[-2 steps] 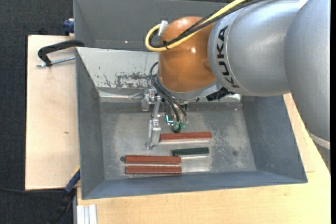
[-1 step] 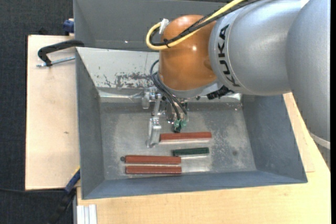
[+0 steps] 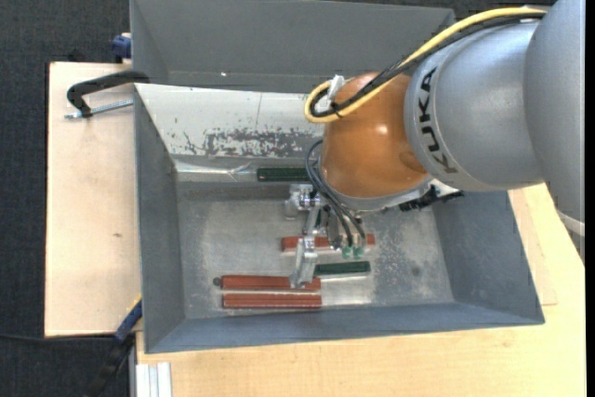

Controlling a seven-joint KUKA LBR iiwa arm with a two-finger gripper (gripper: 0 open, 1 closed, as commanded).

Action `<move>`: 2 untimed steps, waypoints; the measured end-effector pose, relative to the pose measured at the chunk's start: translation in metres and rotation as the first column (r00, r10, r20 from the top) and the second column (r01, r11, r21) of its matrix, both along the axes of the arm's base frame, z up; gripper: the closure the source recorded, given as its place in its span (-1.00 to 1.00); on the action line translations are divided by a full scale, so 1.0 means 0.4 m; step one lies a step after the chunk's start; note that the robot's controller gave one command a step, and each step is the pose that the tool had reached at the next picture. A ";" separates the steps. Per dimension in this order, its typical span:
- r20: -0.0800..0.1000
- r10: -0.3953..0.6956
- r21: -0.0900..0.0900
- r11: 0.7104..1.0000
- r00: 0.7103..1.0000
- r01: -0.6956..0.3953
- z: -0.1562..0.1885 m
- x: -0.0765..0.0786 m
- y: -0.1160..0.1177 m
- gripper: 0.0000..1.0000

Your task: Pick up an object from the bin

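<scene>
Two long red-brown sticks (image 3: 270,298) lie side by side along the near wall of the grey metal bin (image 3: 158,228). The tool (image 3: 307,267) hangs over their right end; whether spread or pressed together, I cannot tell.

Single camera above bin (image 3: 158,228), tilted, arm (image 3: 502,107) entering right.

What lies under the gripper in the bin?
A red-brown stick and a dark green stick beside it; the gripper hides part of each.
</scene>
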State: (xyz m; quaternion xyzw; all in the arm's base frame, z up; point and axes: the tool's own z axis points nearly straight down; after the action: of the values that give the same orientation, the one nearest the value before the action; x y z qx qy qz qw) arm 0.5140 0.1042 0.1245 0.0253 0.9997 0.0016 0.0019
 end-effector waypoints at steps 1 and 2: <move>-0.005 -0.070 0.000 0.998 0.998 0.070 -0.128 0.025 -0.050 1.00; -0.001 -0.072 -0.001 0.997 0.997 0.072 -0.133 0.026 -0.053 -1.00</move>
State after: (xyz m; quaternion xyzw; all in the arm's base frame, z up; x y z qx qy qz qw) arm 0.5244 0.0832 0.0713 0.0612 0.9981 0.0011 0.0013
